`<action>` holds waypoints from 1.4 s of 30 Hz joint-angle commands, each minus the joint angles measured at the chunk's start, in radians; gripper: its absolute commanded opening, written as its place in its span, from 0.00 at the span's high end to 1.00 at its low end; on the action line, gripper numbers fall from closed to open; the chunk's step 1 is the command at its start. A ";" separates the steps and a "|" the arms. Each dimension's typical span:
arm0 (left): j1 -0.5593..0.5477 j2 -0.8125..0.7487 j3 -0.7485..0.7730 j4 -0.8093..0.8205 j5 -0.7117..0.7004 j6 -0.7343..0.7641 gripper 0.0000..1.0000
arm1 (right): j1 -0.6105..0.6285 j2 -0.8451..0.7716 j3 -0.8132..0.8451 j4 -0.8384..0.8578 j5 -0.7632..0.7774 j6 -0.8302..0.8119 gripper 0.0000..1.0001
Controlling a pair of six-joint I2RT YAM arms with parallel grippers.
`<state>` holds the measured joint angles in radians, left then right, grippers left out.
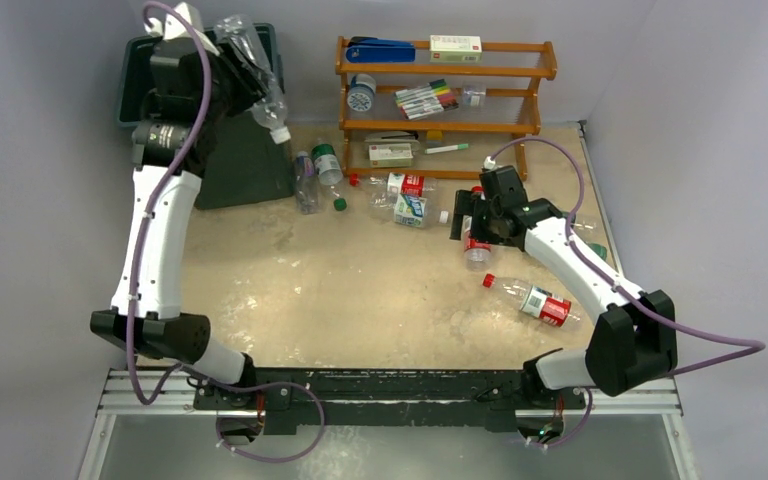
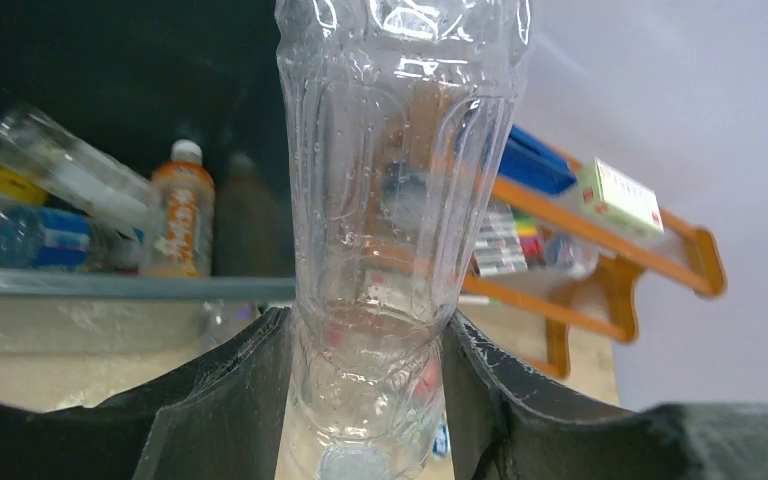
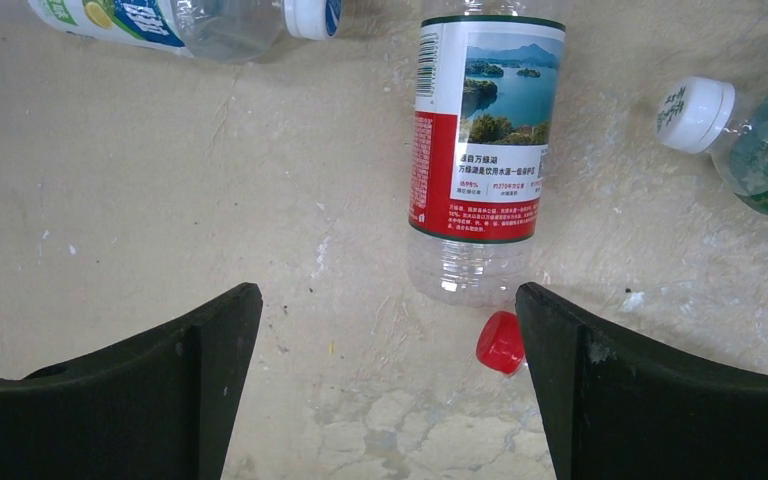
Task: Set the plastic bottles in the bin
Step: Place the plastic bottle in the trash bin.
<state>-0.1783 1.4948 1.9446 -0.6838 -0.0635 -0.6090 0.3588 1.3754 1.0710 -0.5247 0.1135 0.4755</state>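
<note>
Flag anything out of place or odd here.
Several small clear plastic bottles lie on their sides, scattered over the beige tabletop in front of the orange wooden rack. No spill or damage shows.

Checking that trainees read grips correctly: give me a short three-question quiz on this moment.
1. True or false: the left hand grips a clear unlabelled bottle.
2. What lies beside the red-labelled bottle under the open right hand? A: red cap; B: marker pen; C: small box.
3. Does the bin already hold bottles?
Key: 1 true. 2 A. 3 yes, including an orange-labelled bottle.
</note>
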 commanded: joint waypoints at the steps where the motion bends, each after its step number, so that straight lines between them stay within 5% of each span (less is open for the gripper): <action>1: 0.088 0.051 0.135 0.043 0.080 -0.024 0.57 | -0.013 -0.012 -0.002 0.014 0.003 -0.028 0.00; 18: 0.395 0.246 0.219 0.333 0.252 -0.245 0.56 | -0.052 0.002 -0.068 0.059 -0.039 -0.042 0.00; 24: 0.431 0.286 0.204 0.329 0.245 -0.239 0.44 | -0.059 0.024 -0.072 0.078 -0.056 -0.039 0.00; 28: 0.450 0.310 0.201 0.293 0.259 -0.242 0.24 | -0.062 0.043 -0.072 0.087 -0.066 -0.036 0.00; 42: 0.451 0.188 0.123 0.202 0.343 -0.285 0.19 | -0.084 0.091 -0.096 0.109 -0.063 -0.019 0.00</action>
<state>0.2680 1.8065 2.1078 -0.4988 0.2153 -0.8566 0.2825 1.4620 0.9764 -0.4397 0.0532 0.4492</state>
